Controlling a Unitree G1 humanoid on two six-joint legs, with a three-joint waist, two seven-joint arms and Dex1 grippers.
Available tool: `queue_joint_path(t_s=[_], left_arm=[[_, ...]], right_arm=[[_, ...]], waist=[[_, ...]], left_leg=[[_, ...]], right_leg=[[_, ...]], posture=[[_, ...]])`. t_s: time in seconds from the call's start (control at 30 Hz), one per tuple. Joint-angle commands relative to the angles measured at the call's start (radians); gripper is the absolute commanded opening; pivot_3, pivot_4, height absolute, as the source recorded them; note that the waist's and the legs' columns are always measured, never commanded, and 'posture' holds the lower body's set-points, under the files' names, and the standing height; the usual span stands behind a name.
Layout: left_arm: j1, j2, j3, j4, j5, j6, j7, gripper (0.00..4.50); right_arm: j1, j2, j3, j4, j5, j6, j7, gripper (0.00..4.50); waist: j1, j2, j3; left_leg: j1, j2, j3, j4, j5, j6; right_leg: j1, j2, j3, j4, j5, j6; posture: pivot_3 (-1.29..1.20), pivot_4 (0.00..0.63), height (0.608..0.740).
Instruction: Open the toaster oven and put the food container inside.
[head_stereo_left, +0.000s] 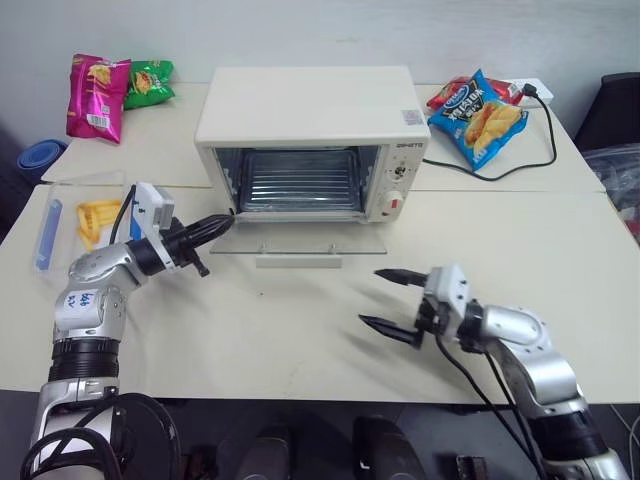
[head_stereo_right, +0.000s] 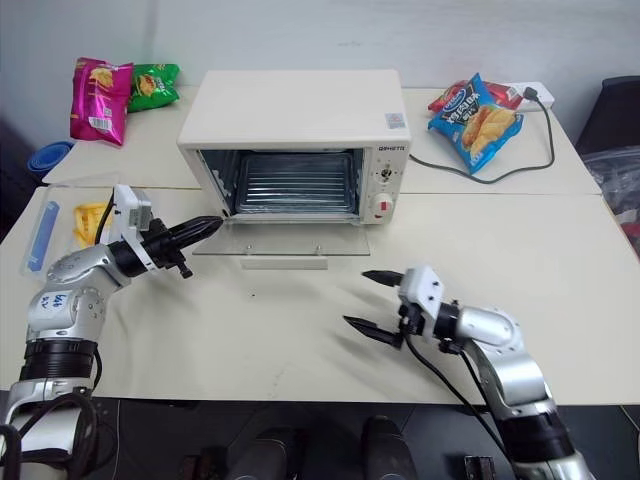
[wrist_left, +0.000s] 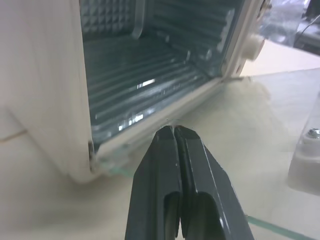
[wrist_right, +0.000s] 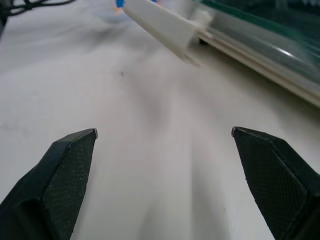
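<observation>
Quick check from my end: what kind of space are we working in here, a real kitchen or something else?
Probably a lab or office test setup, not a kitchen. The toaster oven sits with its door open on plain pale tables pushed together, snack bags are scattered around it, and a black power cord runs loose across the top.

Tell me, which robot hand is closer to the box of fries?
The left. The left gripper is just right of the food container, by the toaster oven door's corner. The right gripper is far across the table.
</observation>
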Motion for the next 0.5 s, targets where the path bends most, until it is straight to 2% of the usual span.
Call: queue_joint_path(t_s=[0.03,0.17,0.33,0.43,0.5], left_arm=[[0.039,-0.009,-0.018,-0.044,0.050,-0.054,0.016,0.04],[0.127,-0.045,-0.016,-0.098,0.057,-0.073,0.040,0.04],[0.248,-0.083,0.040,-0.167,0.011,-0.088,0.066,0.04],[0.344,-0.124,0.162,-0.257,-0.060,-0.090,0.147,0.61],[0.418,-0.137,0.250,-0.321,-0.100,-0.078,0.205,1.19]], right_arm=[[0.044,-0.009,-0.085,-0.028,0.037,-0.084,0.004,4.50],[0.027,0.012,-0.115,-0.051,0.101,-0.062,-0.015,4.50],[-0.070,0.068,-0.102,-0.042,0.133,-0.076,-0.039,4.50],[-0.132,0.109,-0.081,-0.019,0.123,-0.111,-0.035,4.50],[-0.163,0.132,-0.065,-0.010,0.122,-0.126,-0.027,4.50]], waist=[[-0.001,0.000,0.000],[-0.004,0.000,0.000],[-0.004,0.000,0.000],[-0.006,0.000,0.000],[-0.004,0.000,0.000]], left_leg=[[0.000,0.000,0.000,0.000,0.000,0.000],[0.003,0.002,0.003,-0.001,0.000,0.000],[0.003,0.003,0.003,-0.001,0.000,0.000],[0.003,0.003,0.003,-0.001,0.000,-0.001],[0.003,0.003,0.002,-0.001,-0.001,-0.001]], right_leg=[[0.001,0.000,0.000,0.000,0.000,0.000],[0.000,0.000,0.004,0.001,0.000,0.000],[0.000,-0.002,0.004,0.001,0.000,-0.001],[0.000,-0.002,0.005,0.000,0.000,-0.001],[-0.001,-0.002,0.006,0.000,0.000,-0.001]], posture=[[0.00,0.150,0.740],[0.00,0.150,0.740],[0.00,0.150,0.740],[0.00,0.150,0.740],[0.00,0.150,0.740]])
